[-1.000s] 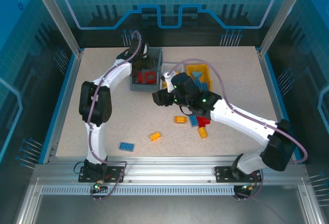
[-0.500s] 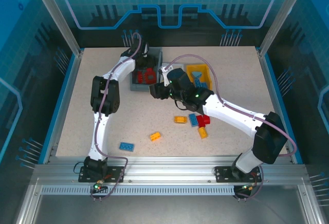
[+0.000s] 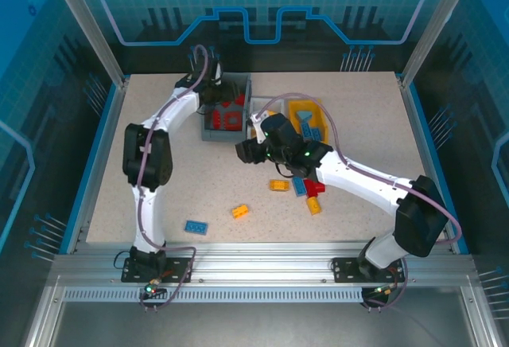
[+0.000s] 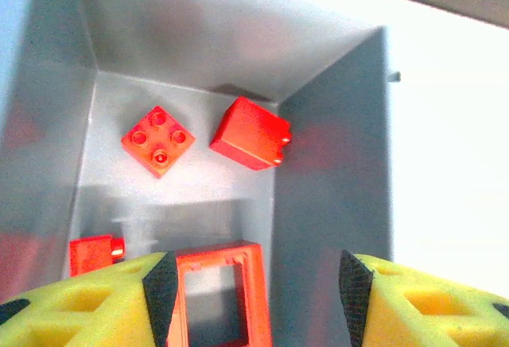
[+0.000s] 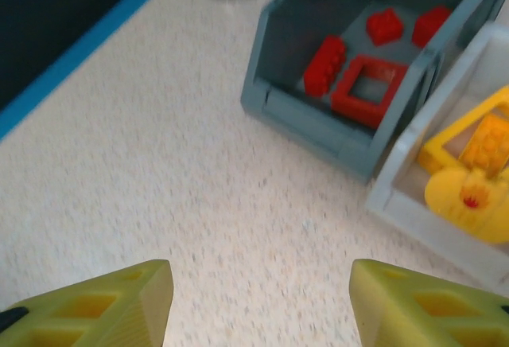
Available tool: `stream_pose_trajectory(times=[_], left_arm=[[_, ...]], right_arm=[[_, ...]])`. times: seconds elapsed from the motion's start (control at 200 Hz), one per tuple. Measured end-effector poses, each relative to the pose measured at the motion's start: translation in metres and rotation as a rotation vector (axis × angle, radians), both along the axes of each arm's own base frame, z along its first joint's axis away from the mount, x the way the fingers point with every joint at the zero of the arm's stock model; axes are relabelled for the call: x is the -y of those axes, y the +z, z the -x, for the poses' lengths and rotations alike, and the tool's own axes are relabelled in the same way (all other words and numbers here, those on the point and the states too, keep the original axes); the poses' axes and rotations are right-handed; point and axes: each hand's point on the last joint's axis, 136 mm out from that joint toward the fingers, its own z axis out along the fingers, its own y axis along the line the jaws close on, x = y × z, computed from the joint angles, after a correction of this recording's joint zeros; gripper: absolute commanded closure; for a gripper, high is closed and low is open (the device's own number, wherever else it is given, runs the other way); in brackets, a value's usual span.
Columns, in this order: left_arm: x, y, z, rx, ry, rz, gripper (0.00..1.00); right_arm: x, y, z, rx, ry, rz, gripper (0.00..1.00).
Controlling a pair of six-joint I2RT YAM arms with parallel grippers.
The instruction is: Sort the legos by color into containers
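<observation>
Left gripper [image 4: 254, 283]: yellow foam-like pads with dark tips, jaws apart and empty, hanging over the grey bin [image 4: 334, 164].
Right gripper [image 5: 262, 299]: same yellow pads, spread wide with nothing between them, above bare table [image 3: 159, 156] just in front of the grey bin.
Grey bin contents: smooth plastic walls; a red square brick [image 4: 158, 142] with four studs, a red block [image 4: 250, 134] on its side, an open red frame [image 4: 219, 291] and a small red piece [image 4: 94, 253].
White bin [image 5: 413, 196]: touching the grey bin's right side; holds yellow-orange pieces [image 5: 469, 180], one an open frame.
Yellow bin [image 3: 296, 105]: just right of the white one, with a blue brick [image 3: 312, 132] inside.
Loose legos: a blue brick [image 3: 196, 226] and an orange brick [image 3: 240, 212] near the front; an orange [image 3: 278, 185], blue [image 3: 300, 185], red [image 3: 314, 188] and orange [image 3: 314, 204] cluster under the right arm.
Table texture: speckled beige, matte.
Change since a second ago: the left gripper sits slightly further left over the bin; the loose bricks have not moved.
</observation>
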Motion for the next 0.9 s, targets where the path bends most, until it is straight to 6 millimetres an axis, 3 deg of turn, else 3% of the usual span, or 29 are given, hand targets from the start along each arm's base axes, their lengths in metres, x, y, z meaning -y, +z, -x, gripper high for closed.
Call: stream_pose_trajectory(times=[0.09,0.185,0.29,0.395,0.535,0.645,0.775,0.9], left_arm=[[-0.002,0.034,0.023,0.047,0.016,0.041,0.39],[-0.005,0.058,0.064,0.064,0.030,0.088,0.37],[-0.006,0.066,0.124,0.056,0.043,0.157,0.36],[-0.008,0.061,0.187,0.028,0.050,0.217,0.36],[-0.012,0.050,0.267,-0.011,0.054,0.293,0.35],[-0.023,0.050,0.313,-0.025,0.078,0.340,0.35],[-0.035,0.056,0.353,-0.030,0.102,0.379,0.35],[-0.042,0.050,0.377,-0.072,0.120,0.385,0.35]], right_arm=[[0.001,-0.027,0.020,-0.024,0.094,0.094,0.30],[-0.003,-0.056,0.052,-0.040,0.227,0.219,0.26],[-0.015,-0.085,0.090,-0.047,0.387,0.346,0.23],[-0.016,-0.116,0.111,-0.064,0.493,0.461,0.20],[-0.007,-0.152,0.115,-0.110,0.552,0.592,0.19],[-0.005,-0.175,0.114,-0.140,0.585,0.663,0.20],[-0.004,-0.185,0.116,-0.153,0.606,0.687,0.20],[-0.007,-0.188,0.116,-0.158,0.616,0.683,0.22]])
